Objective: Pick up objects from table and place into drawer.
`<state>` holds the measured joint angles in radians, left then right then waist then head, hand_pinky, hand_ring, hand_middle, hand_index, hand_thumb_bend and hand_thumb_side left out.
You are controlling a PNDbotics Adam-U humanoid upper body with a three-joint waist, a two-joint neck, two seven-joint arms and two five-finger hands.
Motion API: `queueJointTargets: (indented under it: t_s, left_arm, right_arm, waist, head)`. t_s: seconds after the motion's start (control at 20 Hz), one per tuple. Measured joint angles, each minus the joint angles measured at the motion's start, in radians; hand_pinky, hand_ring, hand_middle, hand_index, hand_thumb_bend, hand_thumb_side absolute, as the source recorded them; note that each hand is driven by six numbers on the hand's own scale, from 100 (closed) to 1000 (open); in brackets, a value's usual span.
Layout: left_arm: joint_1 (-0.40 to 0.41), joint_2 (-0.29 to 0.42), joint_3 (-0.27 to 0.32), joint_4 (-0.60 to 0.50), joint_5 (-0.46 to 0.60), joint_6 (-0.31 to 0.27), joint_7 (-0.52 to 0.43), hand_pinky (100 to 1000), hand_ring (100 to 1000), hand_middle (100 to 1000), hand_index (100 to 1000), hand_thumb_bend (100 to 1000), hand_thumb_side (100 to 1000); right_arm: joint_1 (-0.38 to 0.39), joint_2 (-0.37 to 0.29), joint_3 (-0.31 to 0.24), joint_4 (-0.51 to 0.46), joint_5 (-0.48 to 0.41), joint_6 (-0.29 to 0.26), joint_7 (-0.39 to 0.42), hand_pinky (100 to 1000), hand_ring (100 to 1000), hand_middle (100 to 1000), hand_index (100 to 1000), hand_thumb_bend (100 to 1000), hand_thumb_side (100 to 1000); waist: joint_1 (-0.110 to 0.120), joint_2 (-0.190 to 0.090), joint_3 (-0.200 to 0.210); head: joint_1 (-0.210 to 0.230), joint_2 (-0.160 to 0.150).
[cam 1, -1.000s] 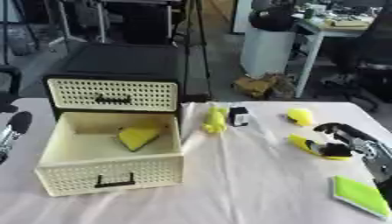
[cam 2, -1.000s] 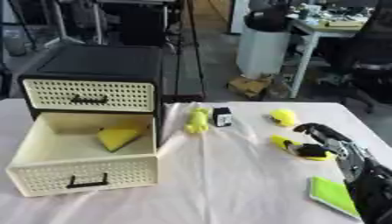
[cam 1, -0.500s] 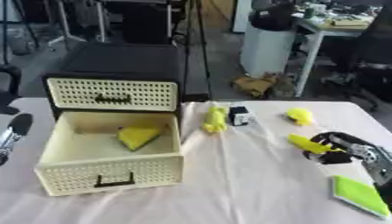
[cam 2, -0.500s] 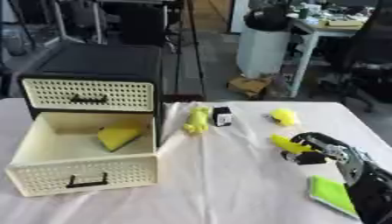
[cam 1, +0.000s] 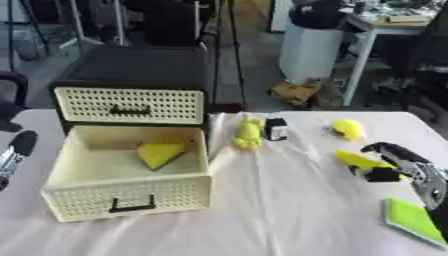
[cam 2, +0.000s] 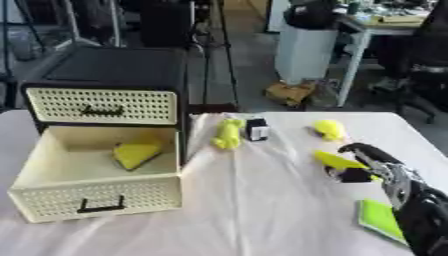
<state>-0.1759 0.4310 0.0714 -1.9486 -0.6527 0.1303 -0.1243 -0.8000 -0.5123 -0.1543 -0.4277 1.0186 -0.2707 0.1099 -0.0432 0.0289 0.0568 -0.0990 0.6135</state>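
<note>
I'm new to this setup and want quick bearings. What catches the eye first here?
The cream perforated drawer pulled open at the left, a yellow wedge already inside it. At the right, the robot's right hand curls around a yellow object on the white cloth. Beyond lie more yellow pieces; nearer lies a green pad.

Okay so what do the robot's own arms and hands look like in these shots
The right hand, coming in from the lower right, has black fingers on a silver, metallic-looking palm section, and behind it a thick black forearm. Of the left arm, only a slim piece shows at the left edge: a rounded black tip on a silver-grey segment. No cables or markings are visible.
</note>
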Motion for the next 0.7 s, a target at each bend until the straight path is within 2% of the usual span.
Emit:
queueJointTargets:
  t_s: [0.55,0.65,0.7]
  left_arm:
    - [-0.018,-0.001,0.0,-0.011,-0.001,-0.002,-0.001,100,100,100,731,496,1000]
    - [-0.018,-0.001,0.0,-0.012,-0.001,-0.003,-0.002,100,100,100,731,496,1000]
    - [-0.018,-0.001,0.0,-0.012,-0.001,-0.003,-0.002,100,100,100,731,496,1000]
  right_arm:
    - [-0.03,-0.024,0.001,0.068,0.027,0.028,-0.038,841,906,875,896,334,553]
    - [-0.037,-0.03,0.006,0.084,0.027,0.033,-0.034,827,896,871,896,321,530]
    - [-0.039,-0.032,0.007,0.091,0.026,0.035,-0.031,817,890,866,894,290,470]
  waist:
    - [0.016,0.037,0.022]
    - [0.018,0.037,0.026]
    - [0.018,0.037,0.026]
  head:
    - [-0.004,-0.01]
    - [-0.005,-0.01]
    - [-0.005,-0.01]
